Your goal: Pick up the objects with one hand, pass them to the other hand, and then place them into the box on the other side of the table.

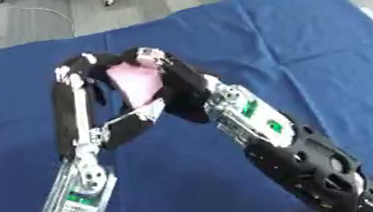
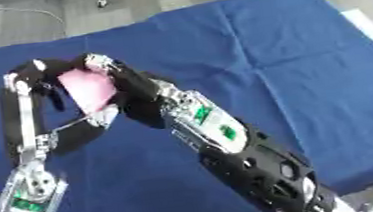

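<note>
Here, pink object (image 1: 137, 82): above the counter (image 1: 305, 39), left of centre, between both hands.
Left robot hand (image 1: 89, 71): fingers curled on the pink object.
Right robot hand (image 1: 173, 76): fingers curled on it too.

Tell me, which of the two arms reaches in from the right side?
The robot's right arm, the thicker-looking one crossing the blue table diagonally. Its right hand meets the left hand at a pink object.

black arms, silver joints, green-lit forearm panels
</note>
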`<control>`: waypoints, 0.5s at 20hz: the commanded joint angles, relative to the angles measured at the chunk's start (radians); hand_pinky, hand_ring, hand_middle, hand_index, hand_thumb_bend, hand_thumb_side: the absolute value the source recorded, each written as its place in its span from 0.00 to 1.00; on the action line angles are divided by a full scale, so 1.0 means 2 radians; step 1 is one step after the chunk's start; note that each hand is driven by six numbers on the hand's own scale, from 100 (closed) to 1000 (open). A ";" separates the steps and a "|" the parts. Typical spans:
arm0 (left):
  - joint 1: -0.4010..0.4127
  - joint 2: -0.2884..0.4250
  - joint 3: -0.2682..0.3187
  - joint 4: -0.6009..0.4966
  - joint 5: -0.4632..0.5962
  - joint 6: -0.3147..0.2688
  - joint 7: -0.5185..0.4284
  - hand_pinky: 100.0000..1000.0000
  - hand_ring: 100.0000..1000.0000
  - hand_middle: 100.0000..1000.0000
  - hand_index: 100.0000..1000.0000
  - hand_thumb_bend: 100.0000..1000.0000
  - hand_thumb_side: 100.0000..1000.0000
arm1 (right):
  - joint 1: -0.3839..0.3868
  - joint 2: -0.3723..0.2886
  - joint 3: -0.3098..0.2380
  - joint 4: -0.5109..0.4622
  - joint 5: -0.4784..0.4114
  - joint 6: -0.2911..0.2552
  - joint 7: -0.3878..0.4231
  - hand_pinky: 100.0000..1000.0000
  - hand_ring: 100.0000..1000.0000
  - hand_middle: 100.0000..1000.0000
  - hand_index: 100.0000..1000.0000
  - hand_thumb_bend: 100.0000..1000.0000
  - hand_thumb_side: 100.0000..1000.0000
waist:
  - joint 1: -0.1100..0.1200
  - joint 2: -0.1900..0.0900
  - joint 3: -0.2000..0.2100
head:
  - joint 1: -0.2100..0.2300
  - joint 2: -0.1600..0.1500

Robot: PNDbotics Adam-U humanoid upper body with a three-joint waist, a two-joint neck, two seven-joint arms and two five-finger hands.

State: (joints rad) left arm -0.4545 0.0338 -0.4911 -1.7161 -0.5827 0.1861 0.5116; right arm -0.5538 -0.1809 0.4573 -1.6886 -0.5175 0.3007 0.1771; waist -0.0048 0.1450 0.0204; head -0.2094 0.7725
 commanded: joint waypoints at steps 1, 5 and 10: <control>-0.004 0.010 0.014 0.000 -0.001 0.006 0.004 0.12 0.08 0.01 0.32 0.23 0.00 | -0.008 -0.001 -0.003 -0.025 0.001 -0.006 0.014 0.60 0.52 0.42 0.64 0.00 0.91 | -0.004 -0.005 0.000 | 0.000 -0.001; -0.004 0.010 0.014 -0.004 -0.002 0.007 0.004 0.13 0.08 0.00 0.31 0.21 0.00 | -0.009 -0.001 -0.003 -0.025 0.005 -0.007 0.022 0.60 0.52 0.42 0.64 0.00 0.91 | -0.004 -0.005 0.000 | -0.001 -0.001; -0.004 0.010 0.016 -0.006 -0.001 0.008 0.015 0.12 0.07 0.00 0.30 0.20 0.00 | -0.009 -0.001 -0.004 -0.026 0.008 -0.014 0.032 0.61 0.53 0.44 0.65 0.00 0.88 | -0.005 -0.005 0.001 | 0.000 -0.001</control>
State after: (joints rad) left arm -0.4546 0.0338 -0.4939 -1.7309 -0.5845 0.1890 0.5249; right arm -0.5552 -0.1810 0.4505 -1.6897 -0.4979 0.2847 0.2227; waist -0.0048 0.1450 0.0212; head -0.2094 0.7725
